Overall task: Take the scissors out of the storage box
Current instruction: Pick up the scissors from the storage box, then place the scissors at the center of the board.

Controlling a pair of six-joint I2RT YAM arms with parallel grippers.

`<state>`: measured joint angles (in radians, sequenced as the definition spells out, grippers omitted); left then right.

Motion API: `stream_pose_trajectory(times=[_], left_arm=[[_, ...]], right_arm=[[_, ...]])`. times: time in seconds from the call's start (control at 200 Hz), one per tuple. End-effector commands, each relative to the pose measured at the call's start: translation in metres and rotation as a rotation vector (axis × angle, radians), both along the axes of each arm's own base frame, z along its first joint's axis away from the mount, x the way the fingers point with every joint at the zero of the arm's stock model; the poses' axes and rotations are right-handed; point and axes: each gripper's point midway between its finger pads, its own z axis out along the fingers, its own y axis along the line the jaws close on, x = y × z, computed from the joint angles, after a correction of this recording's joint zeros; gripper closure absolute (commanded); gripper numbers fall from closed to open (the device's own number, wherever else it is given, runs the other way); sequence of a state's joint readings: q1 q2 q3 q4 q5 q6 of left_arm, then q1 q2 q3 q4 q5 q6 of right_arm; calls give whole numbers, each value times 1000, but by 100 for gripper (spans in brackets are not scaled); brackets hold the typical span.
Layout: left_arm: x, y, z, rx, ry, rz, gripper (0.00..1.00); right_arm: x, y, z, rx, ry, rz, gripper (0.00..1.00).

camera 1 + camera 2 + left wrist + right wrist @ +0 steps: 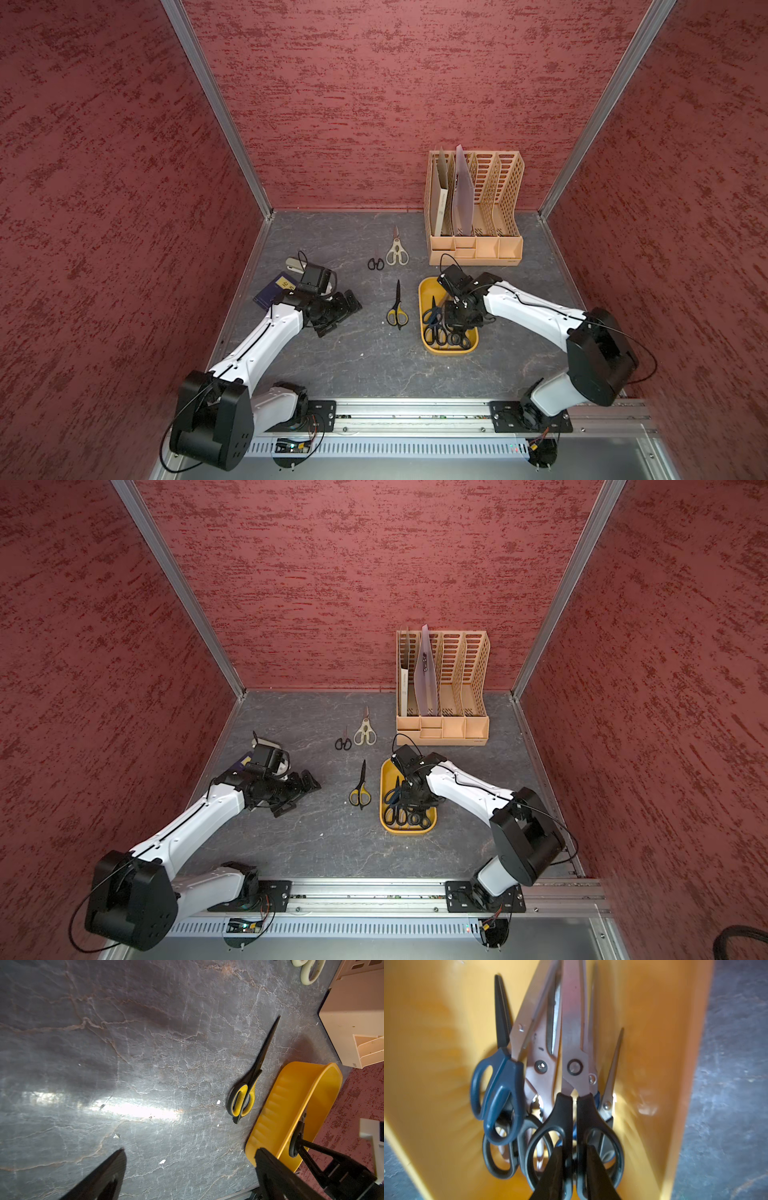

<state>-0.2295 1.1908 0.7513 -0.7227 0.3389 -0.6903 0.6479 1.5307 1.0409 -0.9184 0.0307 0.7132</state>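
The yellow storage box lies on the table right of centre and holds several scissors. My right gripper reaches down into it. In the right wrist view its fingers are shut on the two inner handle bars of a black-handled pair of scissors, beside a blue-handled pair. Outside the box lie a yellow-black pair, a cream pair and a small black pair. My left gripper hovers open and empty over bare table left of them.
A tan perforated file organizer stands at the back right, just behind the box. A grey stapler and a dark blue book lie at the left edge under the left arm. Red walls close three sides.
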Motion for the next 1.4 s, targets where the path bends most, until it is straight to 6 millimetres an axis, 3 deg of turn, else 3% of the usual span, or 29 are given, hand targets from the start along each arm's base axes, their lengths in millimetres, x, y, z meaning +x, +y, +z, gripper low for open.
stream_pose_trajectory(times=[0.0,0.275,0.426,0.521,0.781,1.052,1.167,1.392], left_arm=[[8,1,-2,-13,-18,-14,0],[17,4,0,-36,-26,-9,0],[19,6,1,-36,-33,-5,0],[18,8,-2,-49,-25,9,0],[13,11,-5,-94,-8,49,0],[7,26,3,-93,-31,82,0],[3,33,2,-84,-33,90,0],[-9,43,-1,-60,-21,89,0]], right_arm=[[6,5,23,37,-52,-22,94],[2,6,31,45,-63,-42,95],[7,22,45,84,-98,-35,95],[8,45,57,130,-131,-10,95],[10,138,69,232,-186,83,94],[13,227,48,280,-201,134,94],[13,246,30,250,-186,137,94],[24,248,3,138,-188,106,93]])
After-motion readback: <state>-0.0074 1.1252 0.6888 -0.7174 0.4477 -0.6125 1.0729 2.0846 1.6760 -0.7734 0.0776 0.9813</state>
